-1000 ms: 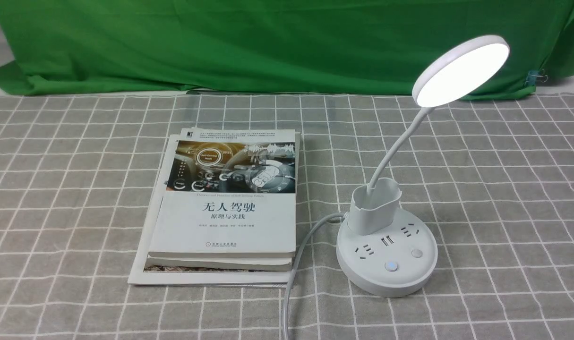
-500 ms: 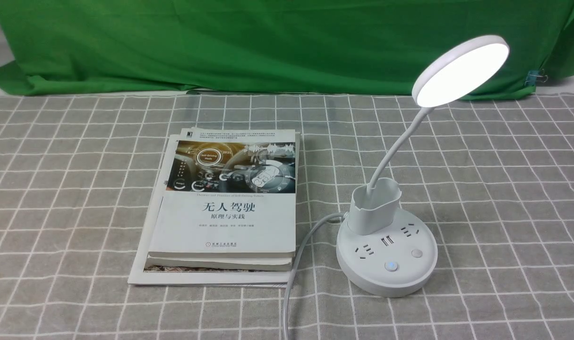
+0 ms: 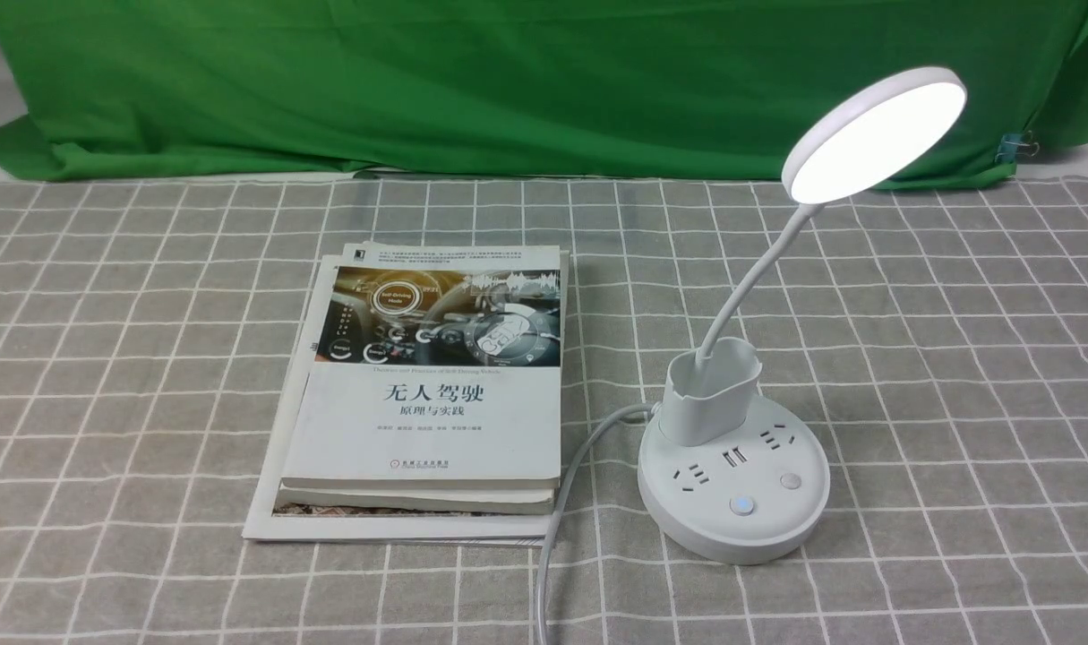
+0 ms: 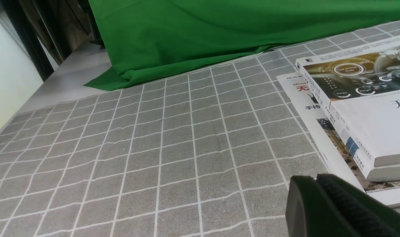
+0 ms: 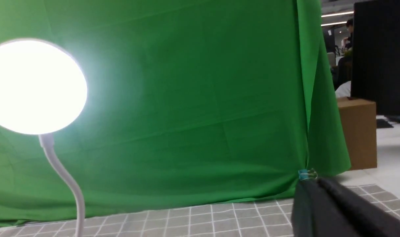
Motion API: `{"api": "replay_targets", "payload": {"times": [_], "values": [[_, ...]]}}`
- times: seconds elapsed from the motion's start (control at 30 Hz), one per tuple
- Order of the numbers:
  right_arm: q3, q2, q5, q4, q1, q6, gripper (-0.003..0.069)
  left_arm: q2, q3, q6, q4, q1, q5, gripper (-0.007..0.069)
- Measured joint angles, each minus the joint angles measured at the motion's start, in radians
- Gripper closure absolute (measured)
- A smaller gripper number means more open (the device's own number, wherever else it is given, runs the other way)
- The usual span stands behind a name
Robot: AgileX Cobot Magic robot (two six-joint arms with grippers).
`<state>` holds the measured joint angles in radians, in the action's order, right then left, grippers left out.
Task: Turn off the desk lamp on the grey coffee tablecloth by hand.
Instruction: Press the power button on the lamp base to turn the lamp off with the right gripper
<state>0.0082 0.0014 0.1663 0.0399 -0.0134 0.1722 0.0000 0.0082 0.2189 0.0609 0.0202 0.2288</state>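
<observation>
In the front view, see the lit lamp (image 3: 727, 537) standing on the grey tablecloth (image 3: 955, 502), right of the books (image 3: 427, 430), neck slanting up rightward, buttons facing the robot; judge nearer the right arm.

In the left wrist view, see the left claw (image 4: 315, 179) closed, gripping nothing visible.

In the right wrist view, see the right claw (image 5: 314, 183) seemingly closed, empty, apart from the lamp; likely needs to reach forward and down.

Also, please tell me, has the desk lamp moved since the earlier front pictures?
No. The desk lamp stands at the same place beside the books.
</observation>
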Motion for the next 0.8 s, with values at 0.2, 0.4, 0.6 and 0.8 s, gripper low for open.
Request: {"api": "replay_targets", "payload": {"times": [0.2, 0.4, 0.6, 0.8], "values": [[-0.019, 0.031, -0.035, 0.0, 0.0, 0.103, 0.0613, 0.0, 0.0, 0.0, 0.0, 0.0, 0.0, 0.0606], [-0.188, 0.186, -0.188, 0.0, 0.0, 0.113, 0.0613, 0.0, 0.0, 0.0, 0.0, 0.0, 0.0, 0.0606], [-0.424, 0.436, -0.469, 0.0, 0.0, 0.075, 0.0613, 0.0, 0.0, 0.0, 0.0, 0.0, 0.0, 0.0606], [-0.519, 0.663, -0.625, 0.0, 0.0, -0.018, 0.0613, 0.0, 0.0, 0.0, 0.0, 0.0, 0.0, 0.0606]]}}
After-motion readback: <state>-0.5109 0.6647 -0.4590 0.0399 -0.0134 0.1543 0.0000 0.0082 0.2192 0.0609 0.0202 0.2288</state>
